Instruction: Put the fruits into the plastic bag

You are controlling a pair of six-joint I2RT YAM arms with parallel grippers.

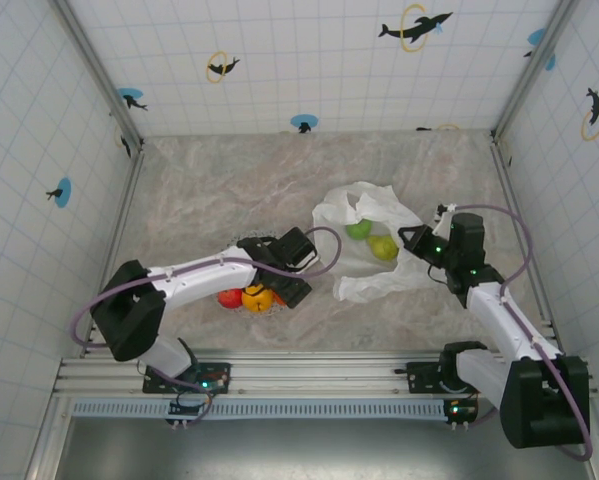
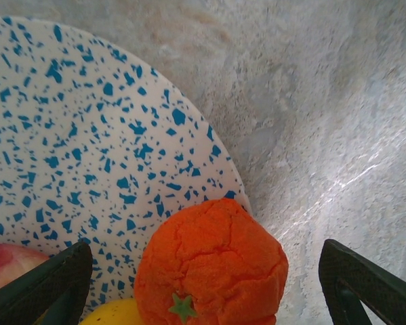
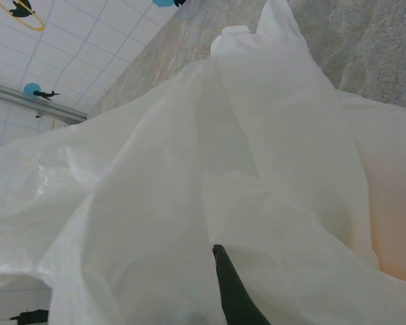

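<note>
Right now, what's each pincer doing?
Left pincer: open around the orange fruit, not gripping it.
Right pincer: shut on the plastic bag.

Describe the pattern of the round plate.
The plate is white with blue speckles, clearest in the left wrist view.

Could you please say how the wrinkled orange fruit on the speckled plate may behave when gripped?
The round wrinkled orange fruit would probably roll if nudged, sitting near the blue-speckled plate's edge. Its creased, matte skin likely resists slipping and may squash.
</note>
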